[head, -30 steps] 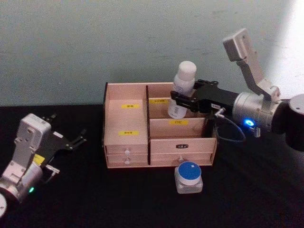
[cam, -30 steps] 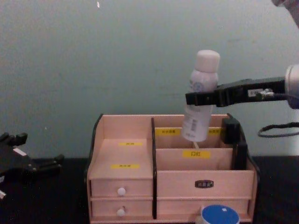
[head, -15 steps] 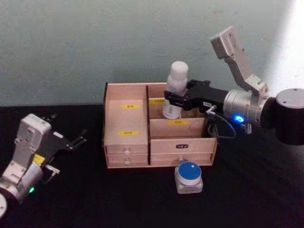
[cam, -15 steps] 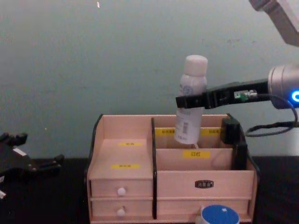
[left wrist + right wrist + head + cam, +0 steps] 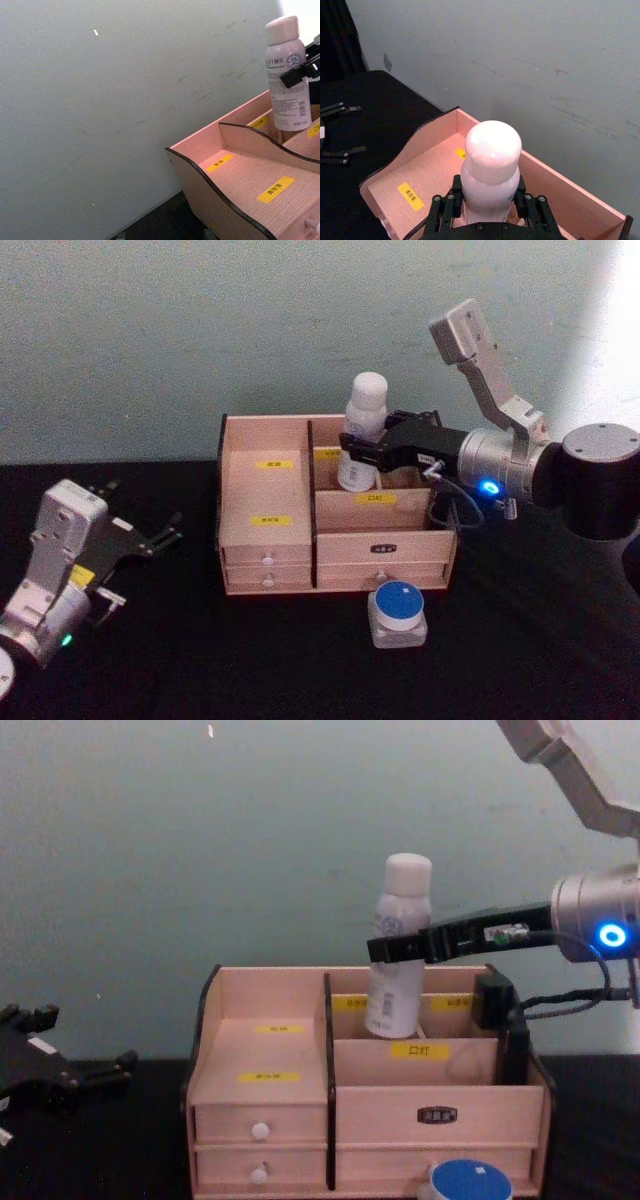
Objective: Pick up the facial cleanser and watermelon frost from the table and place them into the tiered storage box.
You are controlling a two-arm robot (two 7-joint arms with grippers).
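My right gripper (image 5: pixel 358 447) pinching white bottle (image 5: pixel 352 472), upper centre, at tiered storage box (image 5: pixel 380 549).
Chest view: bottle btm sits below rim, back-right compt. Head view: left gripper (image 5: pixel 145 502) spread, lower left.

The tiered storage box (image 5: pixel 268 495) stands mid-table (image 5: pixel 250 665). The bottle (image 5: pixel 360 425) dips into its rear right compartment, between the jaws of the right gripper (image 5: pixel 358 450), which reaches in from the right. The jar (image 5: pixel 398 612) sits just before the box's right half. The left gripper (image 5: pixel 146 502) lies well to the left.

Lab bench: black table (image 5: pixel 300 670), bare wall (image 5: pixel 200 330)
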